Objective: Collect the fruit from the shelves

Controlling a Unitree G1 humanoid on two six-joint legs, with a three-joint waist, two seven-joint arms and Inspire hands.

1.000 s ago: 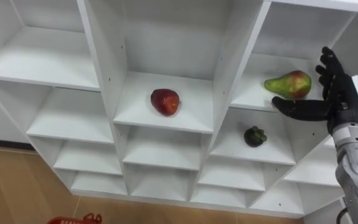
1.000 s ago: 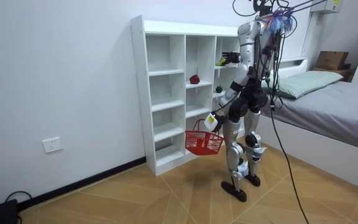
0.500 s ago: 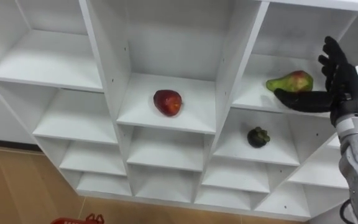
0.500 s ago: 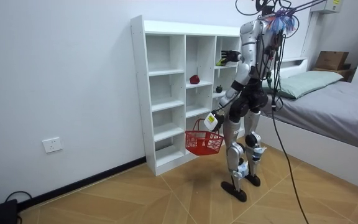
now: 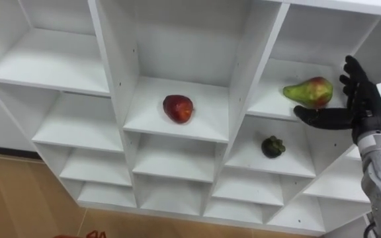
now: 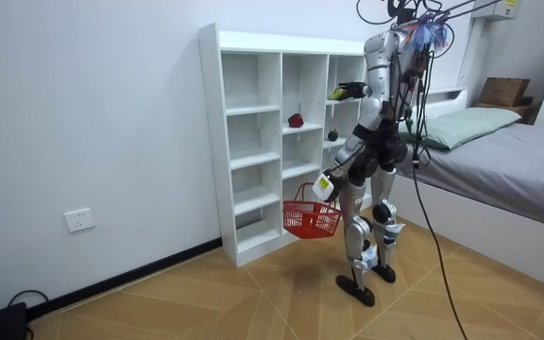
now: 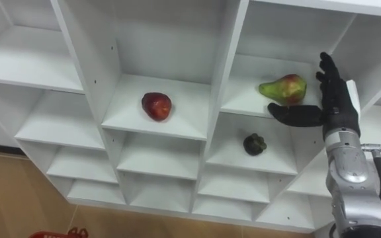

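Well off to the left of the raised right hand point(image 5: 364, 109), a column over in the white shelving unit point(image 5: 111, 73), a red apple point(image 5: 178, 108) lies alone on its shelf at about the height of the hand's thumb. Closer in, below and to the left of the hand, a small dark green fruit point(image 5: 272, 146) sits in the compartment under the one the hand is at, well clear of it. Just left of the hand, a green pear with a red blush point(image 5: 307, 91) lies on its side on the upper shelf of the right-hand column. The right hand is spread wide, palm turned toward the pear, with its fingers point(image 5: 350, 71) standing up just beside the fruit's fat end and its thumb stretched out leftward along the shelf's front edge beneath it; nothing is closed on the pear, and whether the thumb touches it cannot be told. In the room view the robot stands upright close in front of the unit's right column, right arm lifted to that shelf; its left hand point(image 6: 323, 182) hangs low at its side, and a red basket point(image 6: 311, 217) hangs just below it, though the hand's grip is too small to make out; a bed point(image 6: 518, 161) lies behind the robot at the room view's right
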